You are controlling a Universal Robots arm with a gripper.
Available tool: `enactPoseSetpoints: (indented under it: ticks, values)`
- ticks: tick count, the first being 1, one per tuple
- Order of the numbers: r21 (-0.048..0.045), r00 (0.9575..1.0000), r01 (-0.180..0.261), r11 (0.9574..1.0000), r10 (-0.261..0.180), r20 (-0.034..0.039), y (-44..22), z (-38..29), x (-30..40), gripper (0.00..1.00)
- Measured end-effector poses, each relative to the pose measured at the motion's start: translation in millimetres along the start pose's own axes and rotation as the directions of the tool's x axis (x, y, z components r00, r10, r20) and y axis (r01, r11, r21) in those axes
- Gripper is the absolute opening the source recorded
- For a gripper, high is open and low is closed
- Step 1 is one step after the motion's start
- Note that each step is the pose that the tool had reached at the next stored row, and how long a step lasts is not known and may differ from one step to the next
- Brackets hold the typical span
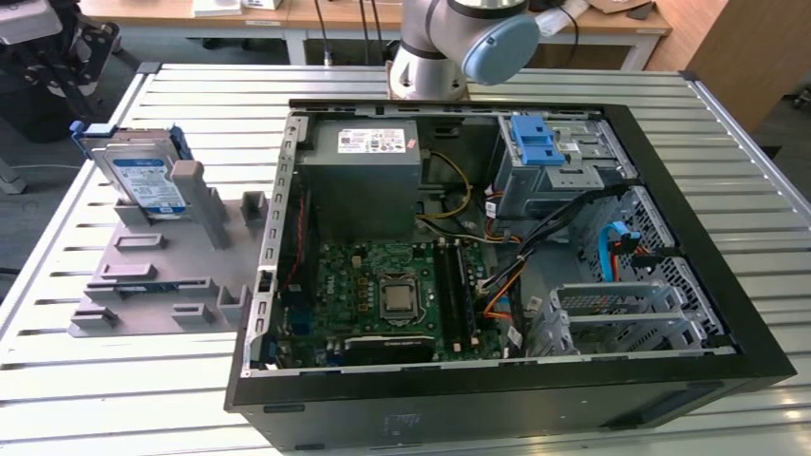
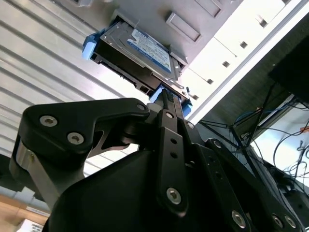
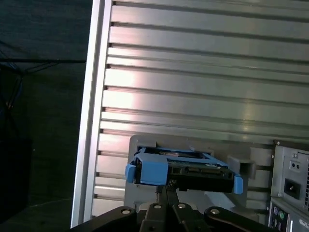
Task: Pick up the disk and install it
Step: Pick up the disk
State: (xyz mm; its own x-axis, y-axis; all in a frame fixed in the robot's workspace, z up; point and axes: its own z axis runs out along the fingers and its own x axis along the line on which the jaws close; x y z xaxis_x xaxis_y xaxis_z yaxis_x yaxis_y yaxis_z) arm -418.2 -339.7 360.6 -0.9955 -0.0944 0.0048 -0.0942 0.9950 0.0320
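I check the edges first. The disk [image 1: 142, 179] stands on edge in a slot of the grey holder [image 1: 165, 275], off to the exterior view's left of the open computer case [image 1: 507, 385] and apart from its black wall. The holder lies on the slatted metal table [image 1: 76, 380], close to the table's border on that side, with bare slats around it.

Inside the case there is little room. A grey power supply [image 1: 361, 157], a blue latch [image 1: 537, 142], a green circuit board [image 1: 367, 285] and black and orange cables [image 1: 564, 220] crowd toward a perforated metal cage [image 1: 633, 309].

The disk is a flat silver block with a white-and-blue label [image 2: 149, 46] and blue plastic rails [image 3: 153, 171] along its edges. The holder is matte grey with blocky ribs. The second wrist view shows the disk's labelled face [image 2: 137, 60]. The first wrist view shows its dark narrow edge [image 3: 198, 170] between blue corners.

The gripper [image 2: 169, 96] [image 3: 164, 189] is made of black hinged links with bolts. Its fingers [image 2: 166, 108] look pressed together with nothing between them, and they point at the disk's blue rail. I cannot make out whether the tips touch that rail, because they overlap it in both wrist views. The arm [image 1: 462, 43] is cut off at the top of the exterior view.
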Motion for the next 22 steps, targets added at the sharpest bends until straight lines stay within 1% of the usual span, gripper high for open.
enactPoseSetpoints:
  ticks: [3,5,7,10,12,15,16,22]
  values:
    - [0.0008,0.9987,0.051,0.9987,-0.051,-0.0017,-0.1,0.1,0.0,0.11]
    - [0.0012,0.9964,0.084,0.9964,-0.084,-0.0027,-0.1,0.1,0.0,0.11]
    - [0.0015,0.9932,0.117,0.9932,-0.117,-0.0035,-0.1,0.1,0.0,0.11]
    - [0.0017,0.9863,0.165,0.9863,-0.165,-0.0048,0.0,0.2,0.0,0.11]
    - [0.0019,0.9803,0.198,0.9803,-0.198,-0.0057,0.0,0.2,0.0,0.11]
    - [0.0024,0.9726,0.233,0.9726,-0.232,-0.0064,0.0,0.2,0.0,0.11]
    - [0.0024,0.9716,0.237,0.9716,-0.237,-0.0065,0.0,0.2,0.0,0.11]
    - [0.0024,0.9713,0.238,0.9713,-0.238,-0.0066,0.0,0.2,0.0,0.11]
